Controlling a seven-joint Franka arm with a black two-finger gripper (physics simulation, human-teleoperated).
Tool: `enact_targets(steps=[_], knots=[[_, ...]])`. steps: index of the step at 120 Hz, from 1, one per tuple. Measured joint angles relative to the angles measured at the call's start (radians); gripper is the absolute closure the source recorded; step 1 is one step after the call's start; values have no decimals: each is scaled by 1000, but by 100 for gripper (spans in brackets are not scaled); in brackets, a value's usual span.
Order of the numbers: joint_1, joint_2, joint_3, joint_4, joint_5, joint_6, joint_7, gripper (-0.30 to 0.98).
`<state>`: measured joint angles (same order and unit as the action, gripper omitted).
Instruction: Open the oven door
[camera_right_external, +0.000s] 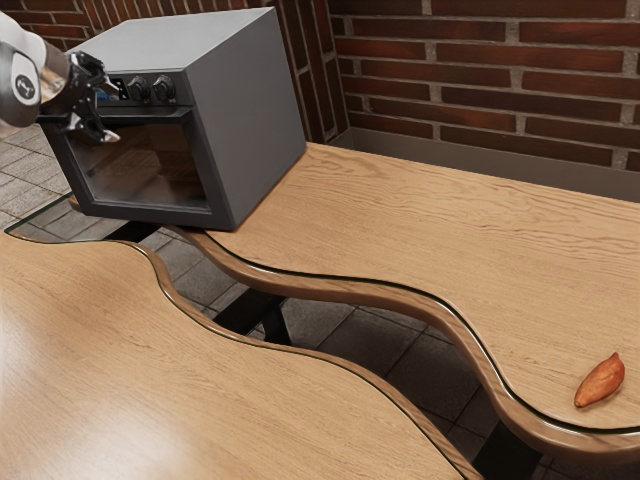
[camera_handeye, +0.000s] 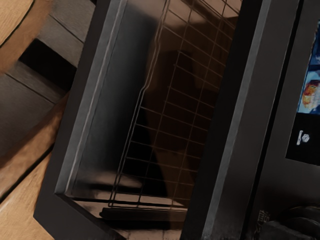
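jaws released on gripper, tips apart, nr oven door, door shut; oven on table w/ wire rack inside, seen thru glass; sweet potato well apart, same table

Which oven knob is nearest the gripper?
The knob beside the display, on the exterior view's left of the pair. The other knob sits farther from the gripper, by the oven's side panel.

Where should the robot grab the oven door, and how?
By the long dark bar along the top of the door, under the knobs. Come from the front: the bar runs sideways and seems to stick out, so pinching it from above and below should work.
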<state>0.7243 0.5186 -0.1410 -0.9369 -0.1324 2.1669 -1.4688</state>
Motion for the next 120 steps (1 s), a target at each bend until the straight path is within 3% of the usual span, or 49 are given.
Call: enact_targets(steps=[75,120], knots=[[-9,49,-14,-80,-10,111,120,0],[4,88,-18,-23,-8,180,152,0]])
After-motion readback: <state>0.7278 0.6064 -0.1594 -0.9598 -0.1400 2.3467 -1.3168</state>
